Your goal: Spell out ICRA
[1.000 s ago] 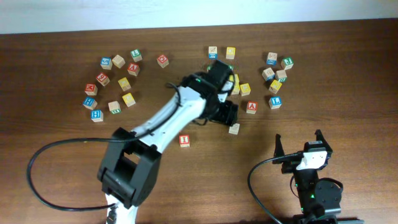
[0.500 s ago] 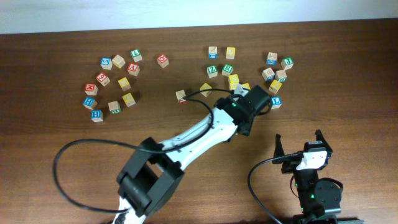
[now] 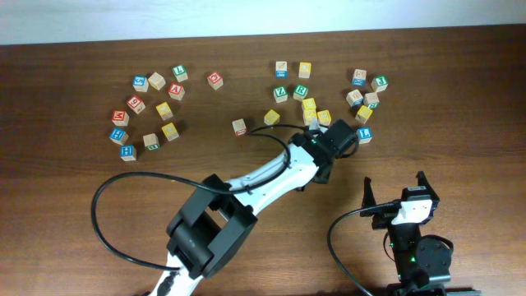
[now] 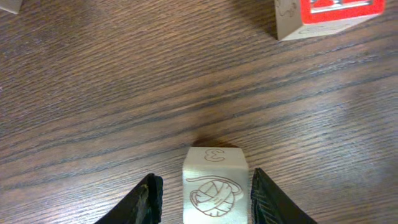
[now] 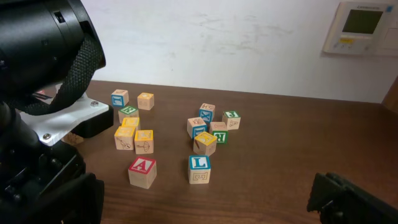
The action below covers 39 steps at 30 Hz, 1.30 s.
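In the left wrist view a plain wooden block (image 4: 215,167) with a yarn-ball drawing sits on the table between the fingers of my left gripper (image 4: 202,198). The fingers are open around it, the right one close to its side and the left one with a gap. A red A block (image 4: 329,14) lies ahead to the right, and it also shows in the right wrist view (image 5: 142,171). In the overhead view my left gripper (image 3: 319,168) covers both blocks. My right gripper (image 3: 395,191) is open and empty at the front right.
Loose letter blocks lie in a left cluster (image 3: 148,107), a middle group (image 3: 300,90) and a right group (image 3: 366,94). A blue L block (image 5: 199,169) stands beside the A. Two single blocks (image 3: 239,127) lie left of the arm. A black cable (image 3: 107,230) loops at the front left.
My left arm has swung from the middle blocks to the right and forward, uncovering two blocks near the middle. It now sits around the plain block. The right arm has not moved.
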Tool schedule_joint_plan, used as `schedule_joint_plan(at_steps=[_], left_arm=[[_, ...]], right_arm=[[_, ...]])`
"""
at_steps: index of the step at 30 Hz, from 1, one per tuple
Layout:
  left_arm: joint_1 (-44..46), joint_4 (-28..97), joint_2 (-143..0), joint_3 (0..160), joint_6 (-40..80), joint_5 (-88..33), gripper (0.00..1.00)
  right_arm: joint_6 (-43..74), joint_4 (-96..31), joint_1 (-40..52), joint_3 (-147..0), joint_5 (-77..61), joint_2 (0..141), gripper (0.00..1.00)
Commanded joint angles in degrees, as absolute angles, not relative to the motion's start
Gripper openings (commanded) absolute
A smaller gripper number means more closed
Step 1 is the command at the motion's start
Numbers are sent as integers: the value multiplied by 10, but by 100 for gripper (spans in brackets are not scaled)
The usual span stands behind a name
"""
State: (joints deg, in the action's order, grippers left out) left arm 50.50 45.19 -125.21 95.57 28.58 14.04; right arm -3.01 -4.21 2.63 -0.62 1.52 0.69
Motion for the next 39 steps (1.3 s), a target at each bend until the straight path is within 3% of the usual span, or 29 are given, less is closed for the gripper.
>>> schedule_joint_plan(at_steps=[1, 5, 25, 34, 39], left_arm=[[509, 453, -1260, 956, 291, 153, 40], [510, 455, -1260, 956, 291, 153, 42], [491, 461, -1295, 962, 291, 81, 27], [373, 430, -1295, 962, 271, -250, 26], [328, 415, -1300, 957, 224, -344, 26]], right_arm=[[-30, -46, 22, -3, 22, 3, 98], [-30, -46, 22, -3, 22, 3, 98], [-30, -46, 22, -3, 22, 3, 98], [-30, -46, 22, -3, 22, 3, 98], [-30, -46, 22, -3, 22, 3, 98]])
